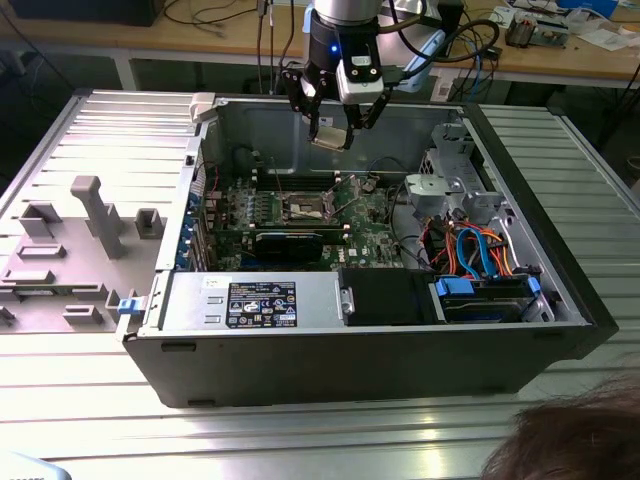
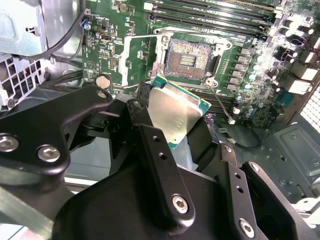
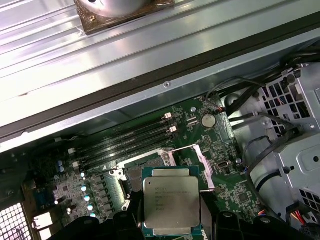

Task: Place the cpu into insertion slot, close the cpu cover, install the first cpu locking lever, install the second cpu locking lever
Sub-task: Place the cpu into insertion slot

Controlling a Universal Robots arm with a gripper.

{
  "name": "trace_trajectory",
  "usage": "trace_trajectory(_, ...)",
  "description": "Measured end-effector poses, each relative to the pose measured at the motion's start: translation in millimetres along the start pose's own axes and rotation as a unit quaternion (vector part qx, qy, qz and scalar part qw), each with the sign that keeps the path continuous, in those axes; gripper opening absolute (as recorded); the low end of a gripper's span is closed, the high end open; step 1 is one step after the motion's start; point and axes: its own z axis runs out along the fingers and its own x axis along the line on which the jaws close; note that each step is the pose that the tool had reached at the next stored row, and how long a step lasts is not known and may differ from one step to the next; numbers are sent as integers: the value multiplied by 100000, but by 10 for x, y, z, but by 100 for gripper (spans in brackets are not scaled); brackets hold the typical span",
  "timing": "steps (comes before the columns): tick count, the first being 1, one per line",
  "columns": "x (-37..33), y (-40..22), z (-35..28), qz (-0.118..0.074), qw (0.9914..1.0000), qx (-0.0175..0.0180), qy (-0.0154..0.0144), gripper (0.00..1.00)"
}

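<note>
While the insertion slot (image 2: 189, 59) stands uncovered, we hold the cpu (image 3: 171, 207) above it, hand (image 1: 331, 126) clamped on its edges, presumably sparing contacts.

The pincer (image 1: 331, 122) grips the cpu (image 1: 329, 138) above the open computer case (image 1: 300, 370) on the table (image 1: 300, 435), well clear of the insertion slot (image 1: 306, 208) on the green board (image 1: 372, 228).

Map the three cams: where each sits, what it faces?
Exterior view: off the arm, looking down into the open computer case; end effector above the board.
Second wrist view: on the arm, facing the insertion slot past black fingers.
First wrist view: on the arm, facing the cpu between fingers, plus memory slots.
Both wrist views share the held cpu.
</note>
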Motion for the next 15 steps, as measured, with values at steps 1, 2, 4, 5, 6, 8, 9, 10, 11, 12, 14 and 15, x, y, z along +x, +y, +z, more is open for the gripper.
trace_trajectory(1,0,0,0,35,100000,1,-6,55)
trace_trajectory(2,0,0,0,66,100000,0,-7,55)
trace_trajectory(4,0,0,0,149,100000,-1,-13,55)
trace_trajectory(5,0,0,0,232,100000,-1,-20,55)
trace_trajectory(6,0,0,0,277,100000,-1,-21,55)
trace_trajectory(8,0,0,0,377,99999,-4,-29,55)
trace_trajectory(9,0,0,0,435,99999,-5,-34,55)
trace_trajectory(10,0,0,0,496,99999,-5,-38,55)
trace_trajectory(11,0,0,0,545,99999,-8,-40,55)
trace_trajectory(12,0,0,0,581,99998,-4,-42,55)
trace_trajectory(14,0,0,0,709,99997,-8,-51,55)
trace_trajectory(15,0,0,0,746,99997,-9,-55,55)
